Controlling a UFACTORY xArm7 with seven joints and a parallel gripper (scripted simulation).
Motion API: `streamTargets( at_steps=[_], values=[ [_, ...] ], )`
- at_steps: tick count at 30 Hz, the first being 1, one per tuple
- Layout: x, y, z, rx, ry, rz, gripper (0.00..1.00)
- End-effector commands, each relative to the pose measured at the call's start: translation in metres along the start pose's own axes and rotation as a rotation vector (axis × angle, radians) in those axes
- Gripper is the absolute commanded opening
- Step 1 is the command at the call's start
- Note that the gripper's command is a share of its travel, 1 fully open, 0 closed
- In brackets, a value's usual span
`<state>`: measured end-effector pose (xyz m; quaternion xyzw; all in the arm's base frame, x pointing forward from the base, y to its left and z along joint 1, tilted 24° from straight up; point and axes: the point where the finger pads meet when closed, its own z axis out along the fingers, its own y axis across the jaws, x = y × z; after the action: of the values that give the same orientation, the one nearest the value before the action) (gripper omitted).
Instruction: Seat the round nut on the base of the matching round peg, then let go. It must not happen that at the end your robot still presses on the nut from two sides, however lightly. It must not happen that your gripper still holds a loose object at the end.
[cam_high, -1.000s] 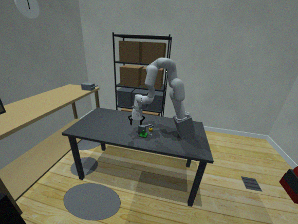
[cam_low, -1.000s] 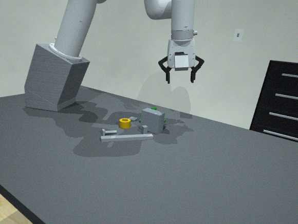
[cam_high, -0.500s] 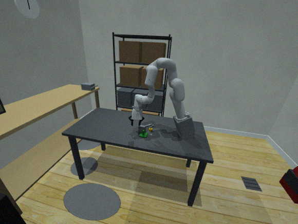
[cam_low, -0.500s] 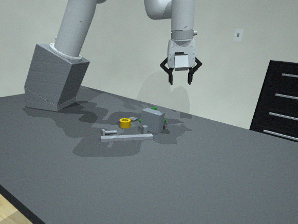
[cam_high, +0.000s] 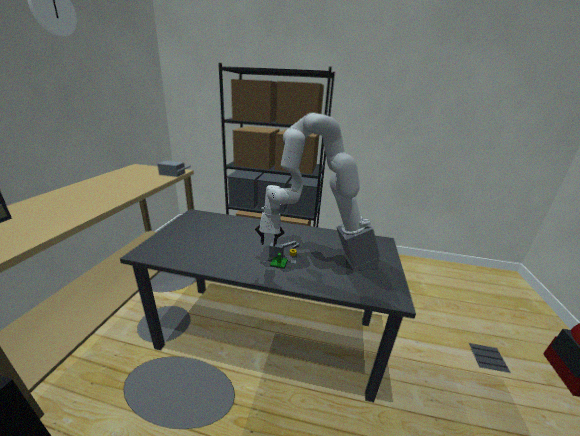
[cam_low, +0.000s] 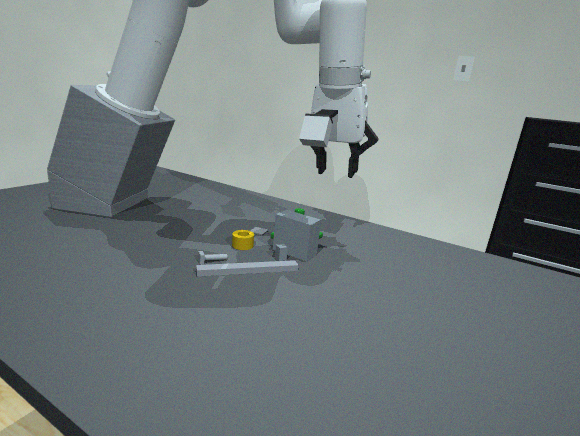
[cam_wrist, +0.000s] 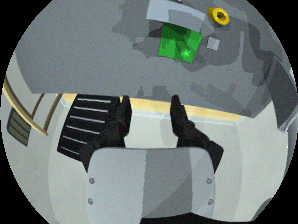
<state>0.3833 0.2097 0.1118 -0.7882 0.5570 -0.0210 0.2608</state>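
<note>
honestly, gripper (cam_low: 336, 169) hangs half-open and empty above the block (cam_low: 297, 234); dropping straight risks missing the nut (cam_low: 243, 239).
</note>
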Motion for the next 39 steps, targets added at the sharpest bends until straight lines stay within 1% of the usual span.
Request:
streamTargets(
  at_steps=[1, 6, 13, 15, 16, 19, 23, 29, 39],
  values=[
    [0.02, 0.01, 0.005, 0.006, 0.008, 0.219, 0.6],
    [0.055, 0.035, 0.013, 0.006, 0.032, 0.527, 0.6],
    [0.101, 0.077, 0.02, 0.015, 0.08, 0.943, 0.6],
    [0.101, 0.077, 0.02, 0.015, 0.08, 0.943, 0.6],
    [0.106, 0.083, 0.02, 0.028, 0.098, 1.117, 0.6],
    [0.119, 0.099, 0.021, 0.036, 0.114, 1.234, 0.6],
    [0.132, 0.116, 0.021, 0.065, 0.139, 1.469, 0.6],
    [0.141, 0.128, 0.021, 0.131, 0.174, 1.798, 0.6],
    [0.142, 0.13, 0.021, 0.135, 0.176, 1.817, 0.6]
  ],
)
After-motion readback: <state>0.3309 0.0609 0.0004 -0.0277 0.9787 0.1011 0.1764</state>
